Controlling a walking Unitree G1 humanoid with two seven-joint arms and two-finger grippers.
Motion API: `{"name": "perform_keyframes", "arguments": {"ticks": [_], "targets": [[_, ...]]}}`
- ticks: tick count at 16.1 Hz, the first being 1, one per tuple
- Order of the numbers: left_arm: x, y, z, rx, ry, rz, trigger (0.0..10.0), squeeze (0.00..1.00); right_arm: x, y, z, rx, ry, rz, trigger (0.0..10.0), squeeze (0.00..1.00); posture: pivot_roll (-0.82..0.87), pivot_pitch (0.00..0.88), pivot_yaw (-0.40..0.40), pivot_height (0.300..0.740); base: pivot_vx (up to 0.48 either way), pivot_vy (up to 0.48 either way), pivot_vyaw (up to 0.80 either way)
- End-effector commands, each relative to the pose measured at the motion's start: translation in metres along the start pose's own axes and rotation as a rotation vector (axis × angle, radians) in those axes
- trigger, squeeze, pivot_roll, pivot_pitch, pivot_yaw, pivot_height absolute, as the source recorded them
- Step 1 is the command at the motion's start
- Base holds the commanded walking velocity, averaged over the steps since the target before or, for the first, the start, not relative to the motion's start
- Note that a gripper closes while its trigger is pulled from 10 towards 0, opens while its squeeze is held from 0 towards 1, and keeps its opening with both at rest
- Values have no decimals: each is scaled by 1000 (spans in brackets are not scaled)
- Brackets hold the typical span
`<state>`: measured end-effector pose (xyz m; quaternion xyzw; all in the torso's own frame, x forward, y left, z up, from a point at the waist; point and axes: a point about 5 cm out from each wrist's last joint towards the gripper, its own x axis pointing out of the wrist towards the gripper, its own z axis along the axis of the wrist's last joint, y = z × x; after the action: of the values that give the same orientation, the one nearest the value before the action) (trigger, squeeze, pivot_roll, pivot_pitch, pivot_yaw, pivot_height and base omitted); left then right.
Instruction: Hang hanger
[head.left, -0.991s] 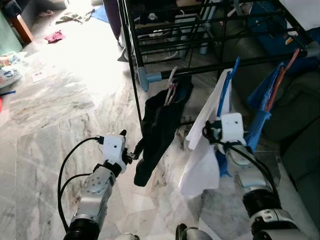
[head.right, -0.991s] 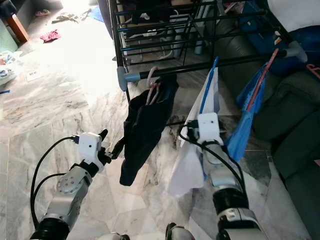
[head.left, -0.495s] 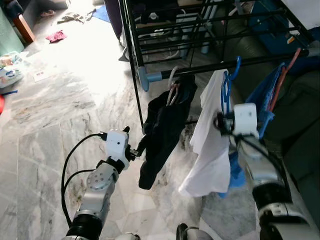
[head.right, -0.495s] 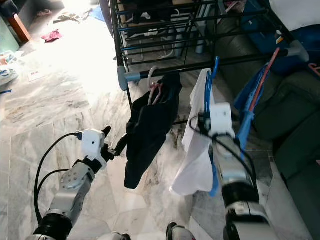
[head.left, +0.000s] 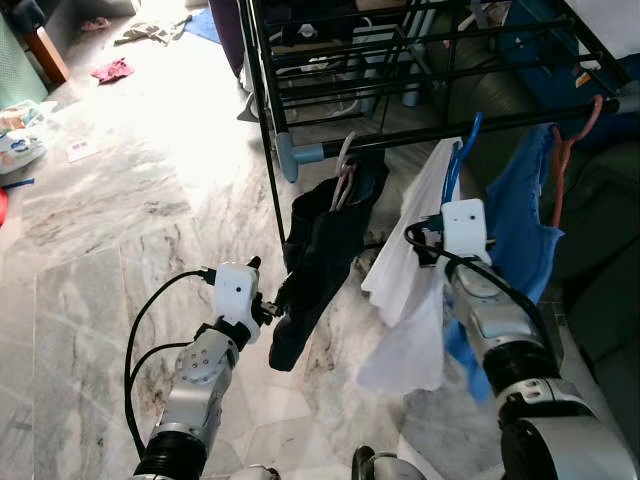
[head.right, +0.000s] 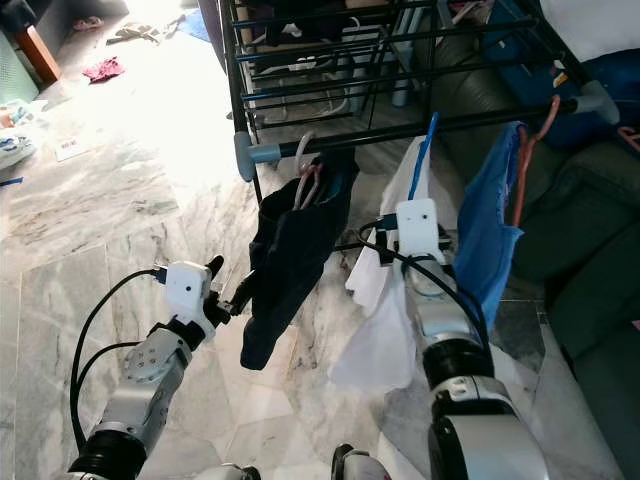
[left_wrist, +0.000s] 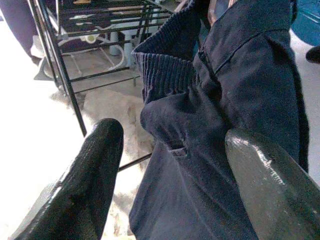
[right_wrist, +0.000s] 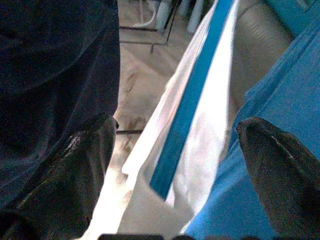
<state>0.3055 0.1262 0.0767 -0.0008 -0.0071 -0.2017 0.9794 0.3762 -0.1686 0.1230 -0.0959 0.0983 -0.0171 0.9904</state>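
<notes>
Setting: marble floor (head.left: 110, 250), pale and veined, strongly sunlit toward the far left, with small scraps of cloth and paper scattered there. A black drying rack (head.left: 262, 120) stands ahead; its front rail (head.left: 470, 126) runs across the upper part of the head views, and dark green upholstery lies beyond on the right.

Item 1: blue hanger (head.left: 452, 170), carrying a white garment (head.left: 412, 290). Hook at the front rail, between the two neighbouring garments; whether it is fully seated over the bar cannot be told from here.

Item 2: dark navy garment (head.left: 320, 265), on a pale hanger to the left along the same rail, hanging free.

Item 3: blue garment (head.left: 515, 225), on an orange hanger (head.left: 570, 150) to the right, just beside the white one.

Item 4: right gripper (right_wrist: 180, 165), raised in front of the white garment. Fingers spread wide, with the blue hanger's arm and white cloth lying between them (no contact visible on either pad), so it holds nothing.

Item 5: left gripper (left_wrist: 170, 170), low, just beside the navy garment's lower edge. Fingers parted, cloth between and ahead of them, not clamped.

Risks, as judged: if the hook only rests on the rail's edge, drawing the right arm back could snag the white cloth and pull the hanger off. The left fingers, so near the navy fabric, could catch a fold and drag that garment along the rail.
</notes>
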Motion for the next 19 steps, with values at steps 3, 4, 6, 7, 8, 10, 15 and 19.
{"name": "perform_keyframes", "arguments": {"ticks": [3, 4, 6, 7, 8, 10, 15, 19], "targets": [[-5, 2, -7, -1, 28, 11, 10000, 0, -4, 3, -12, -22, 42, -5, 0, 0, 38, 189, 19, 740, 0, 0, 0], [-5, 2, -7, -2, 29, 9, 10000, 0, -4, 0, -12, -35, 38, -14, 0, 0, 37, 189, 20, 740, 0, 0, 0], [-3, 1, -6, -1, 31, 0, 10000, 0, -8, -12, -15, -67, 31, -47, 0, 0, 30, 187, 26, 740, 0, 0, 0], [-2, 1, -6, 1, 33, -6, 10000, 0, -14, -27, -18, -87, 26, -89, 0, 0, 21, 185, 34, 740, 0, 0, 0], [-2, 1, -6, 1, 35, -10, 10000, 0, -17, -36, -20, -96, 23, -112, 0, 0, 17, 185, 38, 740, 0, 0, 0], [0, -1, -6, 4, 40, -24, 10000, 0, -25, -52, -23, -118, 19, -156, 0, 0, 10, 184, 42, 740, 0, 0, 0], [3, -2, -6, 8, 46, -36, 10000, 0, -34, -60, -26, -133, 27, -135, 10000, 0, 0, 178, 53, 740, 0, 0, 0], [4, -2, -7, 7, 52, -32, 10000, 0, -29, -58, -19, -137, 19, -131, 10000, 1000, 10, 177, 46, 740, 0, 0, 0]]}}
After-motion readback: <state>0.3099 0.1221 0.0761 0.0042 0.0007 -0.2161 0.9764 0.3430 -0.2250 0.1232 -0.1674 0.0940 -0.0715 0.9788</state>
